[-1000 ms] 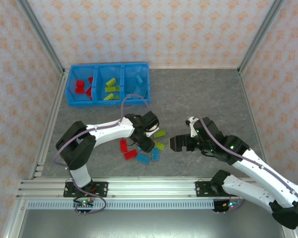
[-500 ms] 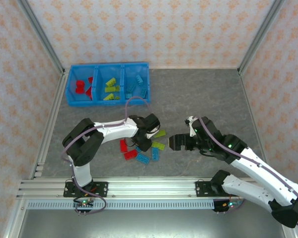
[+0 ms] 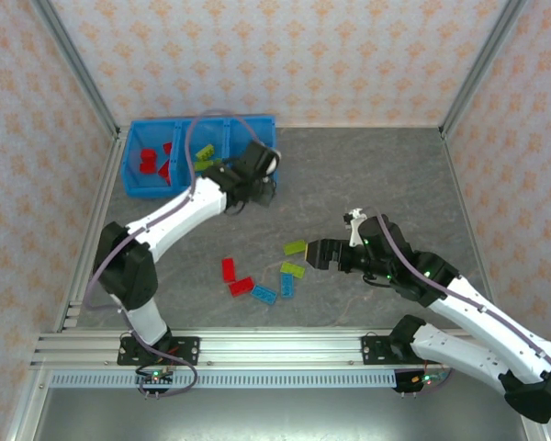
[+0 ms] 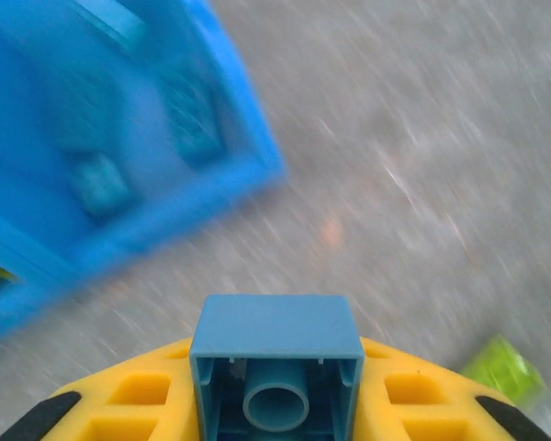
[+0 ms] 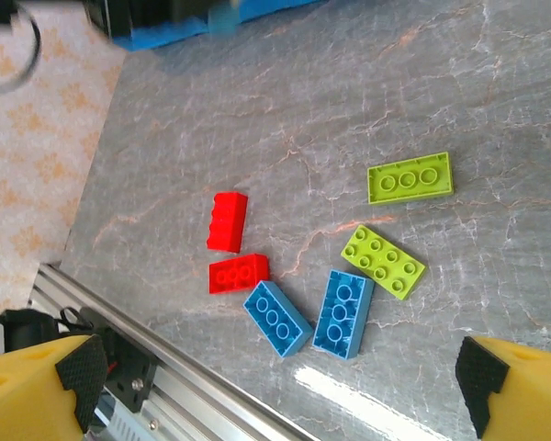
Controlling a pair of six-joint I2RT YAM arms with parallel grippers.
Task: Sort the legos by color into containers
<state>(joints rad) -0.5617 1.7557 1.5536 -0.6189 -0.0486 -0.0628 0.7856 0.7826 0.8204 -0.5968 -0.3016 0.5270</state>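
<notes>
1. Sorted stock: your bin tray (image 3: 151, 190) holds sorted red bricks (image 3: 147, 162) in its left compartment and sorted lime green bricks (image 3: 204, 152) in its middle one. The sorted light blue bricks (image 4: 101, 182) lie in the right compartment and are blurred in the left wrist view. No colour appears misplaced, as far as can be seen.
2. In hand: your left end effector (image 3: 257, 171) is clamped on the held light blue brick (image 4: 275, 342) at the near right corner of the bin tray. You cannot tell whether it is past the rim. Judge this delivery as under way, not completed.
3. Outstanding: six pieces lie on the table (image 3: 376, 175), well apart from the bin tray on its near right side. They are two loose red bricks (image 5: 228, 221), two loose light blue bricks (image 5: 343, 312) and two loose lime green bricks (image 5: 410, 177).
4. Your right end effector (image 3: 323, 254) stands wide and empty, to the right of those six.
5. Assessment: the larger share appears sorted. Expect seven placements to remain, counting the brick in hand.
</notes>
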